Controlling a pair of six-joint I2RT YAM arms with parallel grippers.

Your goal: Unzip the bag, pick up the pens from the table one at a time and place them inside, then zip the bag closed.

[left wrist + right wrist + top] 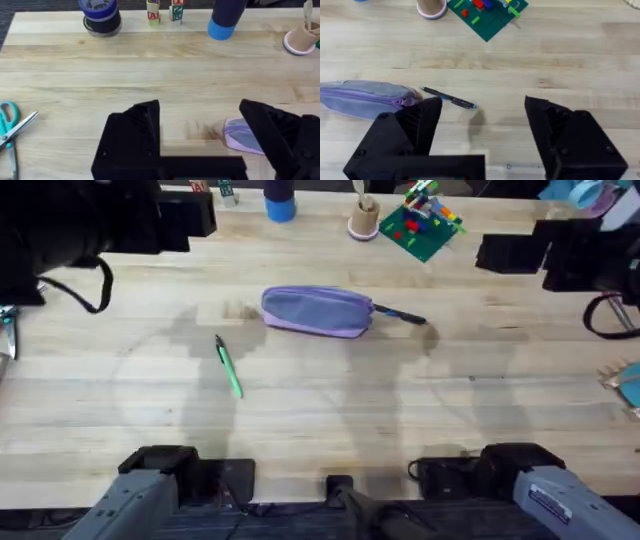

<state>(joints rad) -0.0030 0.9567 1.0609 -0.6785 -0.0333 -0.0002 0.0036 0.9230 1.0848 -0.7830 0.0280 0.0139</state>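
The lavender bag [318, 311] lies lengthwise at the middle of the table [330, 410], its zipper looking closed. A green pen [229, 366] rests on the wood to its front left. A dark pen [400, 314] lies just off the bag's right end, also seen in the right wrist view as the dark pen [447, 97] beside the bag [365, 97]. My left gripper [200, 132] is open and holds nothing, with the bag's end [239, 135] showing by one finger. My right gripper [482, 125] is open too, above bare wood short of the dark pen.
Along the far edge stand a blue cup [280, 200], a small beige cup [364, 218], a green brick plate [420, 225] and a tape roll [101, 17]. Teal scissors [10, 125] lie at the left edge. Both arm bases sit at the near edge.
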